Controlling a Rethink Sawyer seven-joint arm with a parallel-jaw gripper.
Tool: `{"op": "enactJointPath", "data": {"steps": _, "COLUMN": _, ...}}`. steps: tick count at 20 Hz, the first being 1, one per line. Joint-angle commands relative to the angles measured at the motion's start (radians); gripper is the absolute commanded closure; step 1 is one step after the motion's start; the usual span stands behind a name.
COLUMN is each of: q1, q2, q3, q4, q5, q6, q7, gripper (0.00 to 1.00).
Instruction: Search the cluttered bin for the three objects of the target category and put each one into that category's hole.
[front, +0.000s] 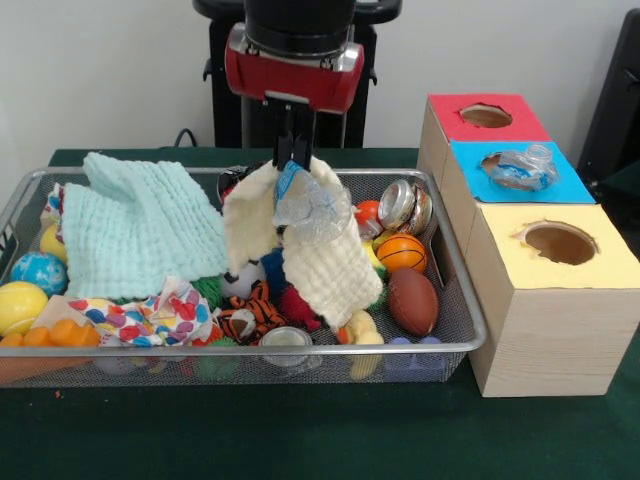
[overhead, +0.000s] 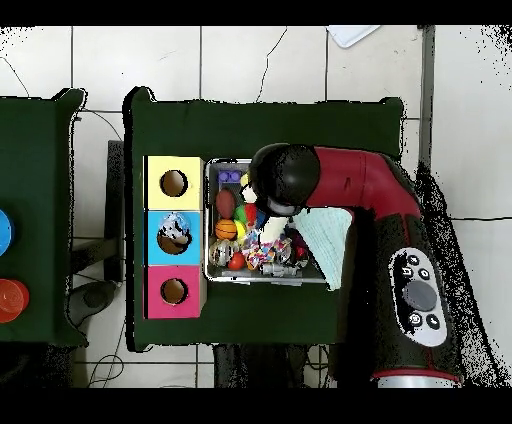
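The wire-mesh bin (front: 452, 262) is full of clutter. My gripper (front: 293, 158) hangs above its middle, shut on a crushed clear bottle with a blue label (front: 308, 205) and on a cream cloth (front: 325, 262) that drapes down round the bottle into the bin. A second crushed bottle (front: 522, 168) lies across the hole in the blue surround (front: 565, 187) on the wooden box; it also shows in the overhead view (overhead: 175, 231). No third bottle shows. In the overhead view the arm (overhead: 350, 185) hides the gripper and much of the bin (overhead: 211, 268).
A pale green cloth (front: 140, 225) covers the bin's left part. A dented silver can (front: 403, 204), a basketball (front: 402, 252), a brown football (front: 412, 300), a patterned cloth (front: 150, 318) and a tiger toy (front: 245, 318) lie round it. The red hole (front: 485, 115) and the yellow hole (front: 560, 242) flank the blue one.
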Motion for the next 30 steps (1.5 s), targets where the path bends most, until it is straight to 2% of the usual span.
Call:
{"op": "enactJointPath", "data": {"steps": 1, "q1": -0.008, "q2": -0.065, "q3": 0.078, "q4": 0.107, "q5": 0.066, "q6": 0.067, "q7": -0.033, "gripper": 1.0}}
{"op": "enactJointPath", "data": {"steps": 4, "q1": -0.007, "q2": -0.078, "q3": 0.072, "q4": 0.129, "q5": 0.079, "q6": 0.034, "q7": -0.017, "gripper": 1.0}}
{"op": "enactJointPath", "data": {"steps": 5, "q1": -0.007, "q2": -0.084, "q3": 0.074, "q4": 0.11, "q5": 0.085, "q6": 0.078, "q7": -0.031, "gripper": 1.0}}
{"op": "enactJointPath", "data": {"steps": 6, "q1": -0.007, "q2": -0.102, "q3": 0.074, "q4": 0.085, "q5": 0.094, "q6": 0.135, "q7": -0.044, "gripper": 1.0}}
{"op": "enactJointPath", "data": {"steps": 9, "q1": -0.003, "q2": -0.161, "q3": 0.077, "q4": -0.025, "q5": 0.133, "q6": 0.41, "q7": -0.047, "gripper": 1.0}}
{"op": "enactJointPath", "data": {"steps": 11, "q1": -0.005, "q2": -0.206, "q3": 0.085, "q4": -0.04, "q5": 0.157, "q6": 0.521, "q7": -0.053, "gripper": 1.0}}
{"op": "enactJointPath", "data": {"steps": 12, "q1": -0.006, "q2": -0.234, "q3": 0.082, "q4": 0.003, "q5": 0.165, "q6": 0.509, "q7": -0.071, "gripper": 1.0}}
{"op": "enactJointPath", "data": {"steps": 13, "q1": -0.005, "q2": -0.268, "q3": 0.066, "q4": 0.1, "q5": 0.18, "q6": 0.404, "q7": -0.071, "gripper": 1.0}}
{"op": "enactJointPath", "data": {"steps": 14, "q1": -0.009, "q2": -0.279, "q3": 0.053, "q4": 0.22, "q5": 0.195, "q6": 0.242, "q7": -0.061, "gripper": 1.0}}
{"op": "enactJointPath", "data": {"steps": 15, "q1": -0.017, "q2": -0.257, "q3": 0.05, "q4": 0.322, "q5": 0.175, "q6": 0.061, "q7": -0.057, "gripper": 1.0}}
{"op": "enactJointPath", "data": {"steps": 16, "q1": -0.022, "q2": -0.216, "q3": 0.047, "q4": 0.379, "q5": 0.133, "q6": -0.079, "q7": -0.036, "gripper": 1.0}}
{"op": "enactJointPath", "data": {"steps": 18, "q1": -0.027, "q2": -0.146, "q3": 0.043, "q4": 0.416, "q5": 0.071, "q6": -0.248, "q7": 0.01, "gripper": 1.0}}
{"op": "enactJointPath", "data": {"steps": 20, "q1": -0.033, "q2": -0.118, "q3": 0.044, "q4": 0.429, "q5": 0.051, "q6": -0.311, "q7": 0.02, "gripper": 1.0}}
{"op": "enactJointPath", "data": {"steps": 21, "q1": -0.034, "q2": -0.117, "q3": 0.043, "q4": 0.431, "q5": 0.054, "q6": -0.311, "q7": 0.018, "gripper": 1.0}}
{"op": "enactJointPath", "data": {"steps": 26, "q1": -0.031, "q2": -0.155, "q3": 0.037, "q4": 0.428, "q5": 0.092, "q6": -0.222, "q7": -0.012, "gripper": 1.0}}
{"op": "enactJointPath", "data": {"steps": 30, "q1": -0.023, "q2": -0.171, "q3": 0.028, "q4": 0.396, "q5": 0.102, "q6": -0.157, "q7": -0.022, "gripper": 1.0}}
